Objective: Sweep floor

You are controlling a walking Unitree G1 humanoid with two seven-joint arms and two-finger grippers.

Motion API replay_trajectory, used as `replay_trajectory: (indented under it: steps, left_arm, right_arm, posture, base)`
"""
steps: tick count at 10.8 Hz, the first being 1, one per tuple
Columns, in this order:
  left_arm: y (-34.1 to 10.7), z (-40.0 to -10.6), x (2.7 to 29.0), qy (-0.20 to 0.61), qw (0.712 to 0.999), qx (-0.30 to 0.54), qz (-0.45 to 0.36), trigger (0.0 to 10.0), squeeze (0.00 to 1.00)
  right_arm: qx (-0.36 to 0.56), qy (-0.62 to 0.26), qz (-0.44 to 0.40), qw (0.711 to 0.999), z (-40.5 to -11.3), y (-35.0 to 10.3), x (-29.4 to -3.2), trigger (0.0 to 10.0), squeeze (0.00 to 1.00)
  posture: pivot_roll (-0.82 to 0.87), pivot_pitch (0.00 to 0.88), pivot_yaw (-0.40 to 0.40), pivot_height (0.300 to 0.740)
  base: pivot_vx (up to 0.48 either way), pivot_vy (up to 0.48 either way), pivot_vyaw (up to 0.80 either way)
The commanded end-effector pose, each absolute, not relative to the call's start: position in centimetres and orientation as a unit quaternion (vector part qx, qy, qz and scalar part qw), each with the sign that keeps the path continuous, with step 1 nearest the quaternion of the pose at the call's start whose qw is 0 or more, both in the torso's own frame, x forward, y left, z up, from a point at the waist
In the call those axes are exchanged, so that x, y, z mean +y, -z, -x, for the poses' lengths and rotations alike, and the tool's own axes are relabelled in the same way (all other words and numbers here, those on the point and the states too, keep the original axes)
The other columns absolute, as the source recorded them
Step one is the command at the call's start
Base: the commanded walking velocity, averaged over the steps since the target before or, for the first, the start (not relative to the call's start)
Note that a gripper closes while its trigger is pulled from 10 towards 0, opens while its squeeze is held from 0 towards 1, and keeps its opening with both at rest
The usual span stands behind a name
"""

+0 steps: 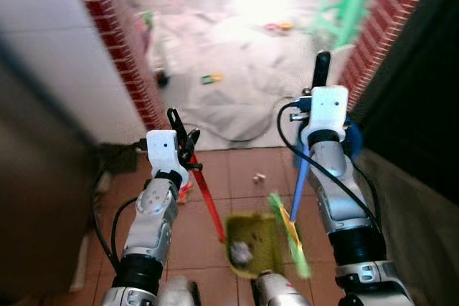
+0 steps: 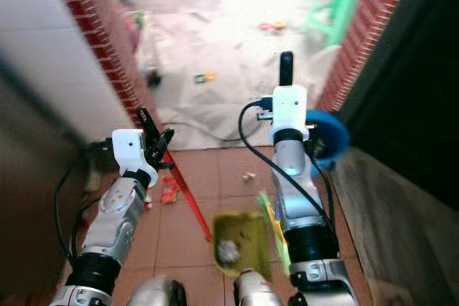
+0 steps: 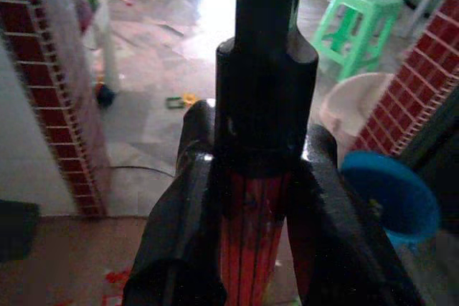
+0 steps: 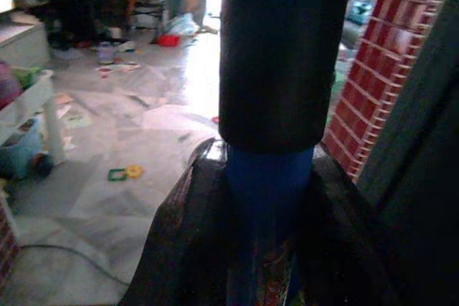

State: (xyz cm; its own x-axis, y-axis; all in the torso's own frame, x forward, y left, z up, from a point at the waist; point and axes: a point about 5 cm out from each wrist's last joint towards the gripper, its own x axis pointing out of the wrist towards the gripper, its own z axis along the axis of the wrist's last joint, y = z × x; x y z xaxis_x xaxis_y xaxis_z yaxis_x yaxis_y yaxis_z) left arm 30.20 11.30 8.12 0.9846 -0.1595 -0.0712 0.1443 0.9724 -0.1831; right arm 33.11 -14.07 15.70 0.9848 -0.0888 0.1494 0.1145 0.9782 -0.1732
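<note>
Both grippers clamped on cleaning tools over terracotta tile floor, brick doorway ahead.

Left gripper closed around red dustpan handle with black cap; the olive-yellow dustpan sits on the tiles between the arms, grey debris clump inside. Right gripper closed around blue broom handle with black grip; green broom head touching the dustpan's right edge. Small scrap lies on tile beyond the pan.

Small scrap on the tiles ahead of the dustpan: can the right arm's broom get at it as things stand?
Probably yes: the scrap lies on bare tile between dustpan and doorway, nothing blocking the broom.
</note>
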Motion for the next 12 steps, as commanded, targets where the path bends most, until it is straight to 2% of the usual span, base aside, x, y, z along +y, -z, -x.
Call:
replay_trajectory:
  steps: [1, 3, 5, 10, 12]
  left_arm:
    - [-9.3, -30.5, 11.7, 0.078, 0.993, 0.018, 0.088, 10.0, 0.00]
    - [-9.3, -30.3, 11.1, 0.088, 0.992, 0.023, 0.090, 10.0, 0.00]
    - [-9.4, -30.3, 10.9, 0.093, 0.992, 0.024, 0.087, 10.0, 0.00]
    - [-9.7, -30.2, 10.8, 0.101, 0.992, 0.014, 0.070, 10.0, 0.00]
    - [-9.8, -30.2, 10.6, 0.107, 0.992, 0.012, 0.070, 10.0, 0.00]
  right_arm:
    - [-0.081, 0.062, 0.105, 0.989, -33.3, -16.1, -14.5, 10.0, 0.00]
    - [-0.089, 0.066, 0.111, 0.988, -33.4, -16.6, -14.4, 10.0, 0.00]
    - [-0.090, 0.063, 0.114, 0.987, -33.5, -16.6, -14.4, 10.0, 0.00]
    - [-0.087, 0.068, 0.118, 0.987, -33.7, -16.5, -14.5, 10.0, 0.00]
    - [-0.087, 0.070, 0.118, 0.987, -33.7, -16.5, -14.6, 10.0, 0.00]
  posture:
    - [-0.06, 0.076, 0.078, 0.740]
    - [-0.06, 0.078, 0.081, 0.740]
    - [-0.06, 0.077, 0.078, 0.740]
    - [-0.07, 0.077, 0.080, 0.740]
    - [-0.07, 0.076, 0.084, 0.740]
  base:
    - [0.000, 0.480, -0.80]
    - [0.000, 0.480, -0.49]
    - [0.000, 0.439, 0.00]
    - [0.000, 0.000, 0.00]
    - [0.000, -0.321, 0.00]
